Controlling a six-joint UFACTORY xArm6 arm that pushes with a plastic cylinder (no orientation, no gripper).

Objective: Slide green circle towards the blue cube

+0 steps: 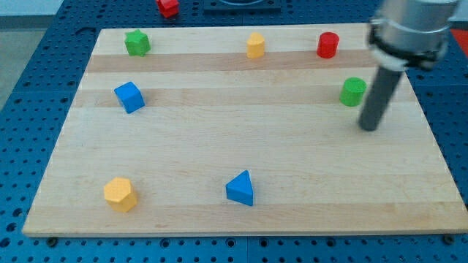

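Camera view: wooden tabletop (241,139) over blue pegboard (29,88). Green circle (353,91) near the view's right edge, upper part of the tabletop. Blue cube (129,96) well apart, near the view's left. Tip (370,128) of dark rod just beside the green circle, toward the view's lower right, not clearly touching. No gripper fitted, so no open or closed state to report. Along the view's top: green star-like block (137,42), yellow block (255,45), red cylinder (328,45). Toward the view's bottom: yellow block (119,194), blue triangle (240,188). Red block (168,6) off the tabletop, at the view's top.
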